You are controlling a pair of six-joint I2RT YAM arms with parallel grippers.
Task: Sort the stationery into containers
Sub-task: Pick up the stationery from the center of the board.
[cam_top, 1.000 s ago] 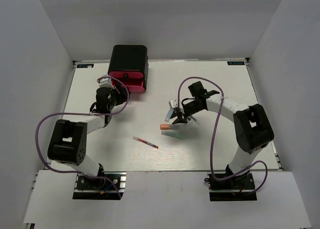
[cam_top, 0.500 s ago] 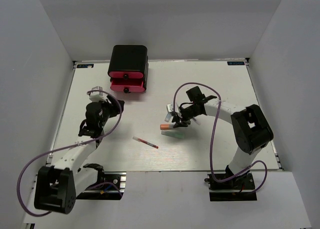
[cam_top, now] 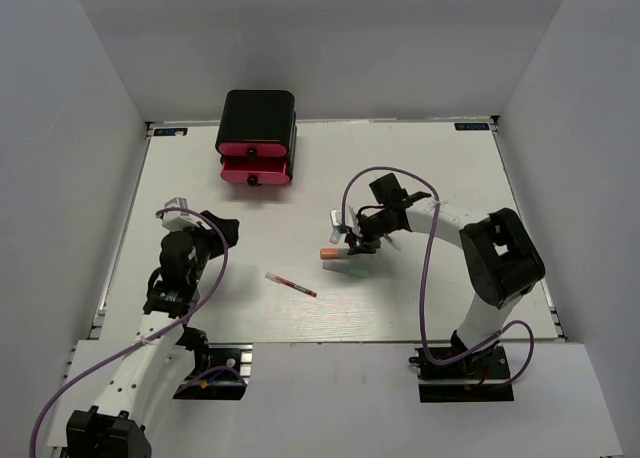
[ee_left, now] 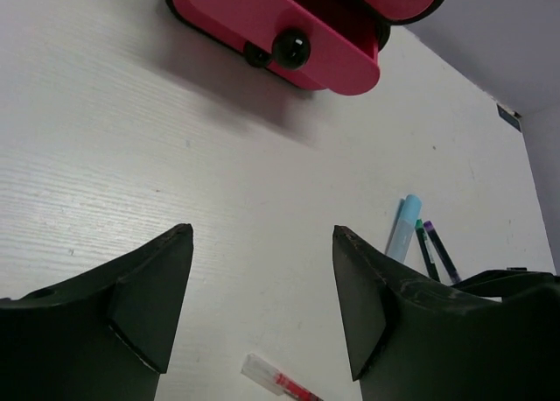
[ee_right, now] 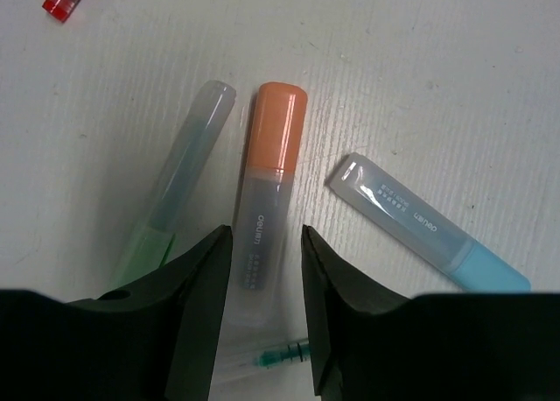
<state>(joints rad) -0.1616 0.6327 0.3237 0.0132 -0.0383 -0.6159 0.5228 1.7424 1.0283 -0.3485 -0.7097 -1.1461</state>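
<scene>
Orange highlighter (ee_right: 267, 173) lies between the parted right jaws, while the left jaws gape.

The top camera looked down from above and behind at the whole table (cam_top: 450, 178). The left wrist camera sat low, angled toward the drawers (ee_left: 289, 33). The right wrist camera faced straight down, close. Both wrist views shared the blue highlighter (ee_left: 402, 230).

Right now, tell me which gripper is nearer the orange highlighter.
Right. The right gripper brackets the orange highlighter, one finger on each side; the left gripper hovers well away to its left.
</scene>
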